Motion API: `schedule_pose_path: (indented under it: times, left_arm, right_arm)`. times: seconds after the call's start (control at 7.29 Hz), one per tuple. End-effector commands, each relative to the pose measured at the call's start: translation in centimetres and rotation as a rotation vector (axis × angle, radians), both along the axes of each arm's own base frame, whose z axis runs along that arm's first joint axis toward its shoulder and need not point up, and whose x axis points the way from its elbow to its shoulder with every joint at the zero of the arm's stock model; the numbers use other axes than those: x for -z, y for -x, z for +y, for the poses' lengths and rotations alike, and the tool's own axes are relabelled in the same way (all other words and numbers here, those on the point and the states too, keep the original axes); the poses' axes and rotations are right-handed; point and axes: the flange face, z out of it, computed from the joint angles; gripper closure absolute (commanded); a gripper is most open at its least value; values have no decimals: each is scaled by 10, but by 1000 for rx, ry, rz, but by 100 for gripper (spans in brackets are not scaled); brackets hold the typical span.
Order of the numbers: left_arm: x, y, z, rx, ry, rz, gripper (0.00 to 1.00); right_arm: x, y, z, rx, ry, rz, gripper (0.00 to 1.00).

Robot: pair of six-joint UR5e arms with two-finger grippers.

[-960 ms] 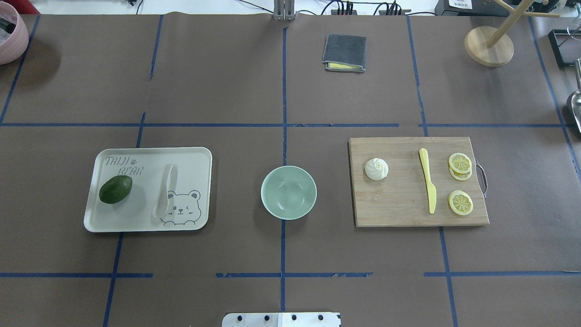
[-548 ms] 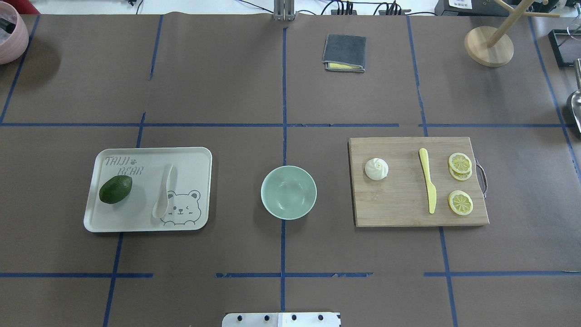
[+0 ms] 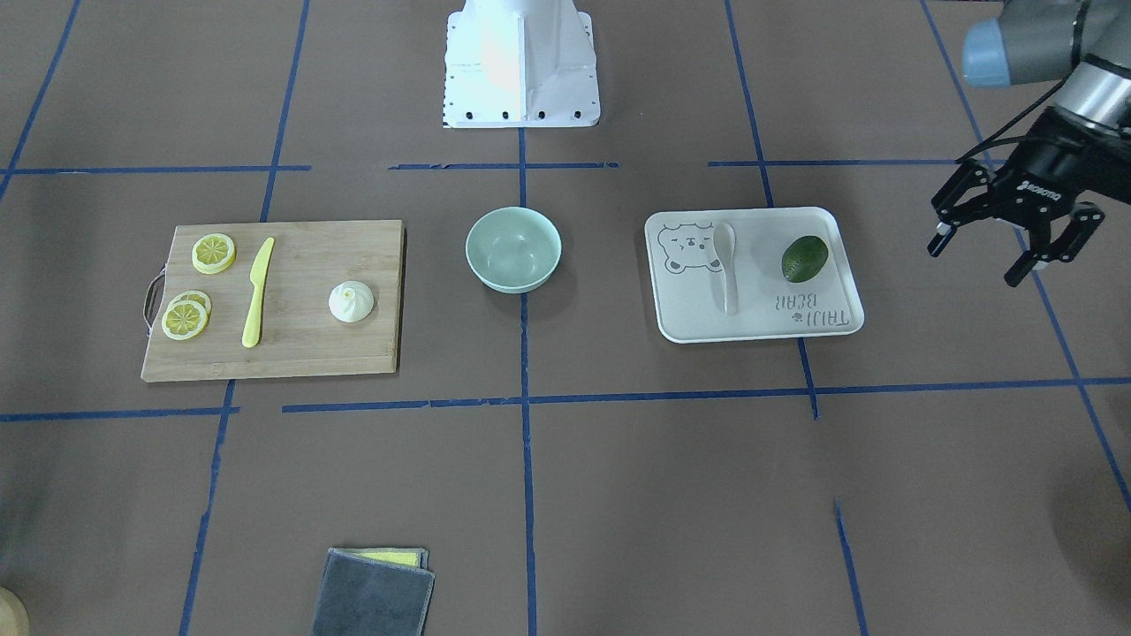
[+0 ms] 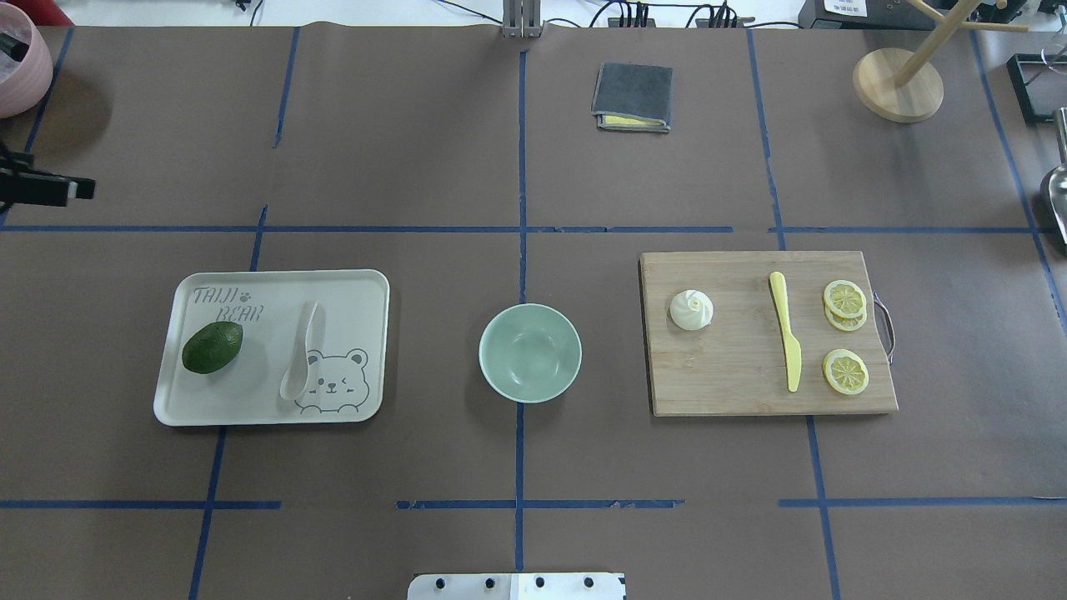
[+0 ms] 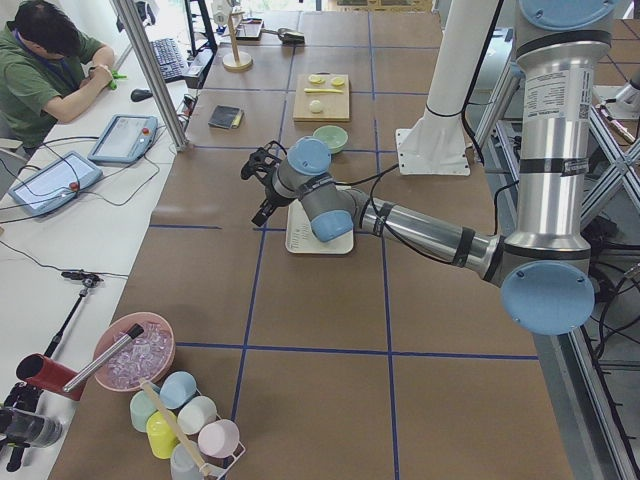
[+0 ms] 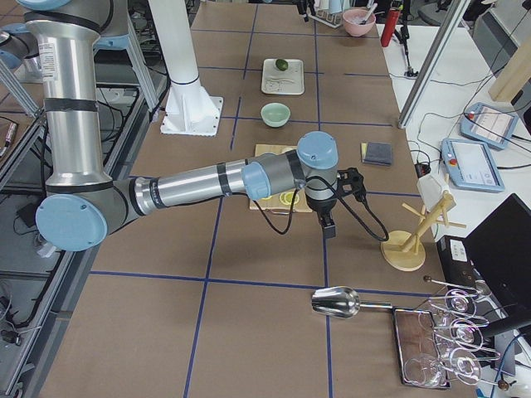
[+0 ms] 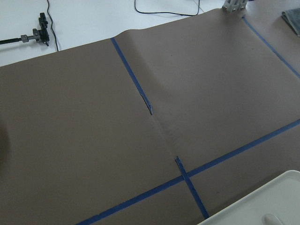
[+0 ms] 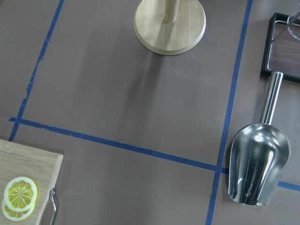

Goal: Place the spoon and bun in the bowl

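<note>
The off-white spoon (image 4: 300, 354) lies on the beige bear-print tray (image 4: 350, 292), left of the pale green bowl (image 4: 530, 352), which is empty. The white bun (image 4: 691, 310) sits on the wooden cutting board (image 4: 725, 367), right of the bowl. My left gripper (image 3: 976, 263) is open and empty, hovering beyond the tray's outer side; one of its fingers (image 4: 58, 190) shows at the overhead view's left edge. My right gripper (image 6: 340, 199) shows only in the exterior right view, past the board's far end; it is open.
A green avocado (image 4: 212, 347) lies on the tray. A yellow knife (image 4: 786, 337) and lemon slices (image 4: 845, 371) lie on the board. A grey cloth (image 4: 633, 97), a wooden stand (image 4: 898, 83), a metal scoop (image 8: 258, 168) and a pink bowl (image 4: 17, 67) sit further out.
A finger of my left gripper has come into the overhead view at its left edge. The spoon, bun and bowl have not moved.
</note>
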Motion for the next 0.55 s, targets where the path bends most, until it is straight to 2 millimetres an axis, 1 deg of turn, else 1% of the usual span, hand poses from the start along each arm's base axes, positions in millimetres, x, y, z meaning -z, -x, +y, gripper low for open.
schedule_pose_path:
  times: [0.0, 0.14, 0.27, 0.41]
  left_arm:
    - [17, -89, 10, 36, 121, -20, 0]
    - [32, -131, 12, 60, 197, -15, 0]
    - [41, -171, 17, 90, 251, 3, 8]
    - [46, -212, 32, 100, 306, 29, 16]
  right_arm:
    - [-4, 0, 1, 1, -4, -1, 0]
    - [-3, 0, 2, 0, -5, -2, 0]
    - [-5, 0, 3, 0, -2, -2, 0]
    - [-6, 0, 4, 1, -1, -1, 0]
